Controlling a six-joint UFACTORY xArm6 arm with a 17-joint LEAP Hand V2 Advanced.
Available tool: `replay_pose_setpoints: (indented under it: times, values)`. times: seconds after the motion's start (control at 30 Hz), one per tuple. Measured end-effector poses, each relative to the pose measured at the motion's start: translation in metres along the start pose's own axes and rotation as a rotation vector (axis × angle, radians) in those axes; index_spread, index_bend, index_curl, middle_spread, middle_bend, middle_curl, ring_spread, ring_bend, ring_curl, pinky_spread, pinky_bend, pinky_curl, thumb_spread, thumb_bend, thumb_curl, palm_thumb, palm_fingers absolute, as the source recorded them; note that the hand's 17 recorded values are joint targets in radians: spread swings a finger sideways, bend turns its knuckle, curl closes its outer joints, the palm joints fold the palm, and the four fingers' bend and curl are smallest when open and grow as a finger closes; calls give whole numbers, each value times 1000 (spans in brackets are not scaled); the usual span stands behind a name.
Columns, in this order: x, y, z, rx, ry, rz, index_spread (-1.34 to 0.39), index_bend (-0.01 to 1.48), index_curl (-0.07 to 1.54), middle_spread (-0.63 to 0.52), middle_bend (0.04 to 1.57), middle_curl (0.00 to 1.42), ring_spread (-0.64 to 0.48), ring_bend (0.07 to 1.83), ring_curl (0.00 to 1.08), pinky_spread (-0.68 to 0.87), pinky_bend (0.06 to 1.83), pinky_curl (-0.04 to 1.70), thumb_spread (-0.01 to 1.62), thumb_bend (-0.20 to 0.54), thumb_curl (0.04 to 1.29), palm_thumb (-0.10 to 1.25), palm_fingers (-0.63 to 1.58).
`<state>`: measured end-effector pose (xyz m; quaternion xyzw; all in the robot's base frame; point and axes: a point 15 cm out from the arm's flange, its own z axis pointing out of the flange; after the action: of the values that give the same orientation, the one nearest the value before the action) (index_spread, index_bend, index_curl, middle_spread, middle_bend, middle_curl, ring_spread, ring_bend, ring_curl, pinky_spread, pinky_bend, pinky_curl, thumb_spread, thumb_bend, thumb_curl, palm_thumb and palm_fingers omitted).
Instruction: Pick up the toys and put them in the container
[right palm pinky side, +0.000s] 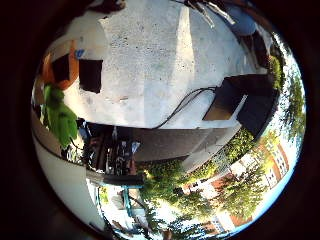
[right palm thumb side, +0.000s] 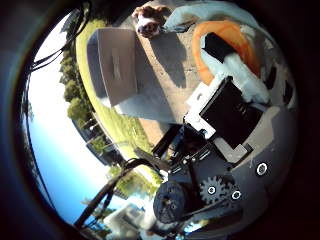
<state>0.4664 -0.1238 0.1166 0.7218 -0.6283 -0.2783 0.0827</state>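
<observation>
— Well, how many toys are seen?
— One orange toy is seen, held against the palm, with one green piece beside it.
— And the hand?
— Its fingers are curled round the orange toy. One grey container is seen on the concrete ground, apart from the toy.

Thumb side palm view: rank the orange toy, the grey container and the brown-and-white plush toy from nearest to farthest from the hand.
1. orange toy: right against the fingers of the hand, apparently held.
2. grey container: on the ground, out in front of the palm.
3. brown-and-white plush toy: on the ground past the container's corner, probably farthest.
</observation>
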Motion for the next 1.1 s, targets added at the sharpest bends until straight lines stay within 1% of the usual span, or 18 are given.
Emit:
replay_pose_setpoints:
  times: [0.13, 0.23, 0.47, 0.6, 0.87, 1.0, 1.1]
  values:
    - [-78, 16, -35, -2, -29, -123, -966, 596, -20, -224, 1109, 1044, -77, 1387, 766, 236, 1356, 874, 1143, -11, 662, 977, 973]
    - [-132, 20, -48, 4, -36, -203, -1020, 633, -19, -228, 1111, 1069, -80, 1399, 774, 226, 1366, 887, 1155, -12, 682, 969, 958]
    - [-234, 18, -40, -34, 4, -342, -1109, 680, -21, -234, 1117, 1111, -82, 1421, 784, 210, 1383, 909, 1168, -13, 717, 956, 931]
    - [-279, 12, -25, -45, 47, -349, -1147, 704, -21, -237, 1110, 1131, -83, 1433, 788, 204, 1391, 918, 1170, -12, 733, 951, 917]
    - [-352, -45, -4, 133, 136, -393, -1210, 725, -21, -247, 1109, 1154, -83, 1447, 790, 196, 1401, 929, 1170, -16, 757, 937, 904]
    - [-373, -78, 10, 216, 155, -404, -1239, 732, -21, -251, 1114, 1161, -83, 1448, 791, 194, 1399, 933, 1172, -20, 759, 908, 900]
    - [-381, -108, 17, 294, 162, -398, -1255, 732, -24, -254, 1112, 1166, -83, 1455, 793, 190, 1398, 941, 1181, -19, 737, 890, 888]
